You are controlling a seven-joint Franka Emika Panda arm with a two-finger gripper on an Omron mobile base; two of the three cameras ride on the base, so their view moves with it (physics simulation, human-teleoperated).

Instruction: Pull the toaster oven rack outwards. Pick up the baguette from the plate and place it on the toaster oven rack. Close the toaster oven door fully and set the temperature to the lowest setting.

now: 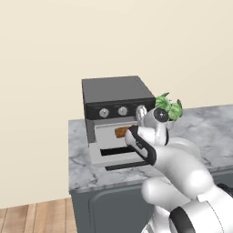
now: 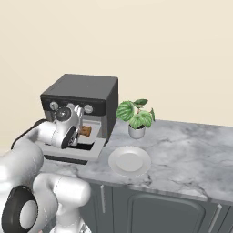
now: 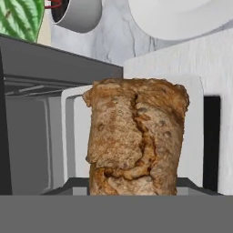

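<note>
Hand view: the baguette point(image 3: 136, 136) stands right in front of the camera, and its lower end goes down between the jaws, which are closed on it. Behind it lies the light-grey toaster oven rack point(image 3: 195, 113), pulled out of the toaster oven point(image 3: 54, 59). Beyond the jaws are the edge of the plate point(image 3: 182, 22) and a plant pot point(image 3: 77, 16).

In the left base view the gripper point(image 1: 129, 133) holds the baguette point(image 1: 121, 132) just before the oven cavity, above the toaster oven door point(image 1: 116, 157), which is folded down open. In the right base view the white plate point(image 2: 129, 160) lies on the counter point(image 2: 191, 154), well apart from the jaws, beside the potted plant point(image 2: 136, 116).
</note>
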